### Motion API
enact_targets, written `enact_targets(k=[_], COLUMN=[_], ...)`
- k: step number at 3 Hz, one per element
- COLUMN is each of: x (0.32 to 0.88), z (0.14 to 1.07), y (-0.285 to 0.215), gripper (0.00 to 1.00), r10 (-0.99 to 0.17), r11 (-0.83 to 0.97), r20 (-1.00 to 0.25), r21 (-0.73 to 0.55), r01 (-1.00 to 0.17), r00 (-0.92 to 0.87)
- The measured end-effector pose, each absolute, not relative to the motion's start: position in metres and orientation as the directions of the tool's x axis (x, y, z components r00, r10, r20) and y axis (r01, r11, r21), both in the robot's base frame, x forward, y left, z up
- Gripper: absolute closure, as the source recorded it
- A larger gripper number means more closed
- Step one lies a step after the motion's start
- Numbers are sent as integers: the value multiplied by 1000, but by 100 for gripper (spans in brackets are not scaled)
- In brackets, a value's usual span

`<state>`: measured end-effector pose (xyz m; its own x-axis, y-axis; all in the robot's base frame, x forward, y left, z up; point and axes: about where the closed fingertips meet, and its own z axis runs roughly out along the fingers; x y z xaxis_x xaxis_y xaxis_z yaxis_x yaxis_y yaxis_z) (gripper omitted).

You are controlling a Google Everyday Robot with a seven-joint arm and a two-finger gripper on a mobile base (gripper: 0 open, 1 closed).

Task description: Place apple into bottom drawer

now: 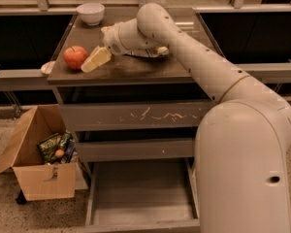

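Cream claw (93,61) just beside red-and-yellow apple (75,57), white bowl (90,12), white-scratched grey drawer front (136,116), grey-brown bottom drawer (140,191)

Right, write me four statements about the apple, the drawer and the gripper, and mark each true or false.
1. The apple sits on the cabinet top. True.
2. The bottom drawer is closed. False: it stands open, with a bare floor.
3. The gripper is close beside the apple, over the cabinet top. True.
4. The white bowl lies in the cardboard box. False: the bowl stands at the back of the cabinet top, and the box stands on the floor beside the cabinet.
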<state>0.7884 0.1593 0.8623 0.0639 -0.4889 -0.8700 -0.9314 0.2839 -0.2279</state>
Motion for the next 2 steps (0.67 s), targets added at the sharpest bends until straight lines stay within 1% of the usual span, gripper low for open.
enact_targets(k=[1, 2], x=[790, 794], z=[860, 853], y=[170, 174], gripper=[0, 6], r10=[-485, -476], r11=[269, 293], r20=[-872, -879], r21=[-222, -191], r01=[-937, -937], r00=[68, 30])
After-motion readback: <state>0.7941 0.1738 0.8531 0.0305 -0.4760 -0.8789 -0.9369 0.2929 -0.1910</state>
